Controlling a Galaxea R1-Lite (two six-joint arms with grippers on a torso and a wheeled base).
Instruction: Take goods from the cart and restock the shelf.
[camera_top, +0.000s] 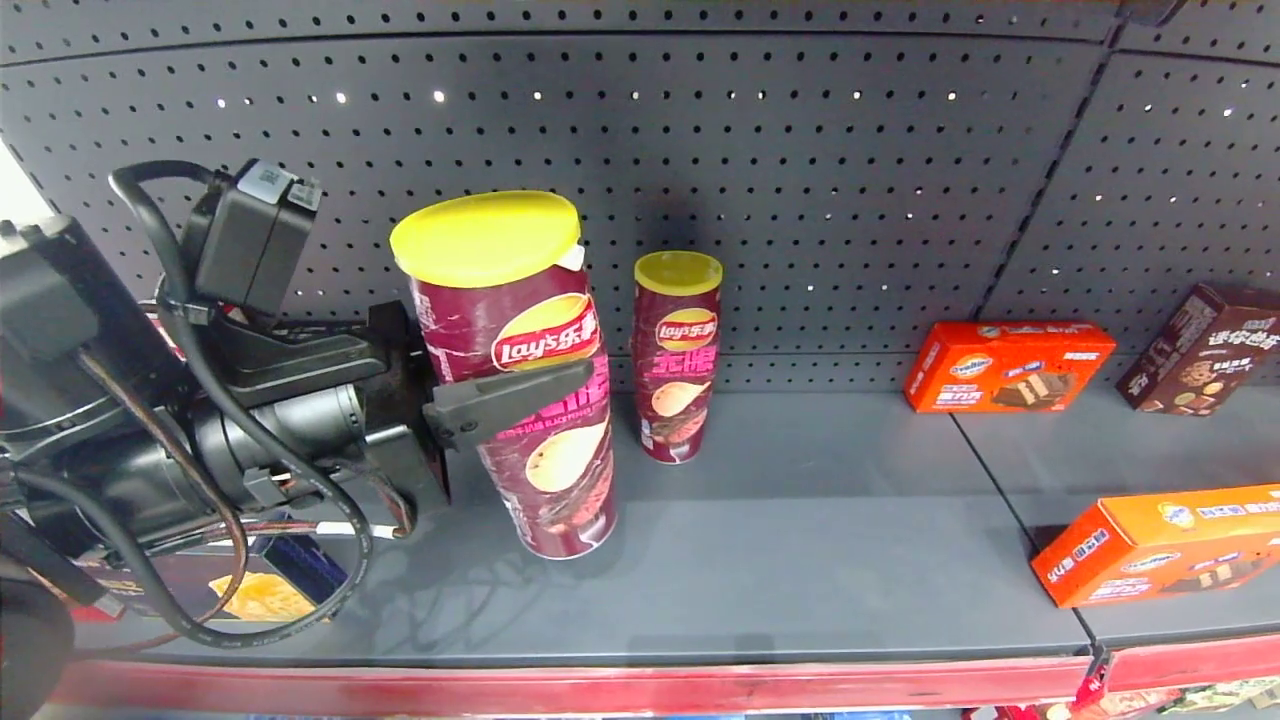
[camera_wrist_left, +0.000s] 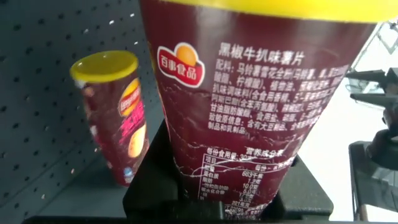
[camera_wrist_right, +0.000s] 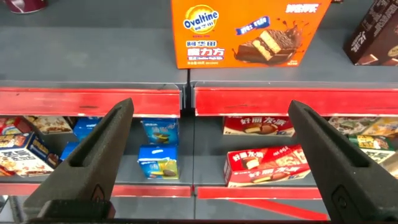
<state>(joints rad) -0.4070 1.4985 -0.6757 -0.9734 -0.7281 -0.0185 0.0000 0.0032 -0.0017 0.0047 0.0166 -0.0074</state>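
Grey pegboard shelf (camera_top: 800, 520) ahead. Our left gripper (camera_top: 515, 390) pinches the chips can (camera_top: 500, 310) mid-body. Can's tilted, base low over the deck, contact unclear, near the shelved can (camera_top: 677, 355). We'd square it upright, base flat, before letting go. Right gripper (camera_wrist_right: 209, 106): jaws spread, nothing btwn. Count on this shelf: 2 cans, 2 orange boxes (camera_top: 1005, 365), 1 brown box (camera_top: 1205, 350), 1 dark blue box.

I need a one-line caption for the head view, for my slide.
Left claw holds a yellow-lidded chip can beside a second can standing on the grey shelf.
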